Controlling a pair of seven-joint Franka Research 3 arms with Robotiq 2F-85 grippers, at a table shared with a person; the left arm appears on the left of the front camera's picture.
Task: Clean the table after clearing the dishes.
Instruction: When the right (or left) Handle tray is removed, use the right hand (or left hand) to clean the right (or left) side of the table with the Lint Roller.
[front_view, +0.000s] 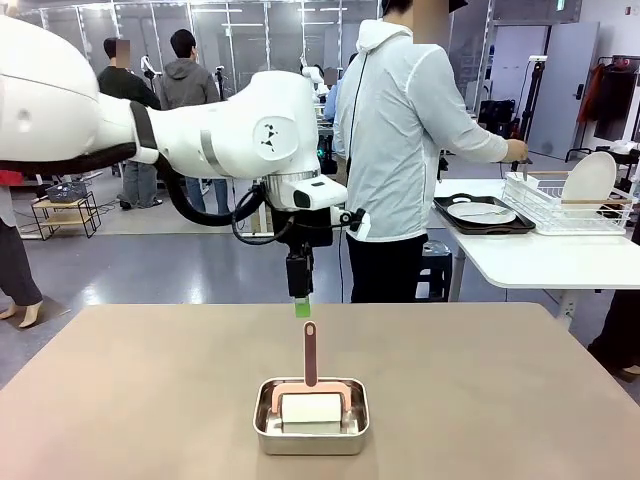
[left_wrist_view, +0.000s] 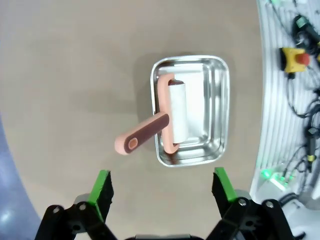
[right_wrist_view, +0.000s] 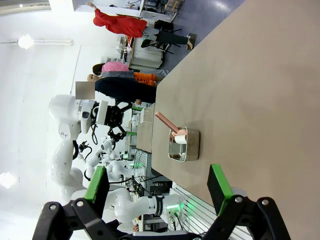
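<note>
Pan (front_view: 311, 415): near edge of surface (front_view: 500, 400); roller (front_view: 310, 352) inside, handle up, untouched.
Left fingers (left_wrist_view: 102, 192): above pan, over the handle, spread wide, empty.
Right fingers (right_wrist_view: 96, 185): well apart from pan, spread wide, empty.
Dishes (front_view: 480, 212): far beyond pan, on white table; clearing looks done, cleaning not begun.

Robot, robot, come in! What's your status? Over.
Left gripper jaws open, just above roller handle. Right gripper jaws open, far from pan. Roller ungrasped, in pan on table. Nothing blocking.
</note>
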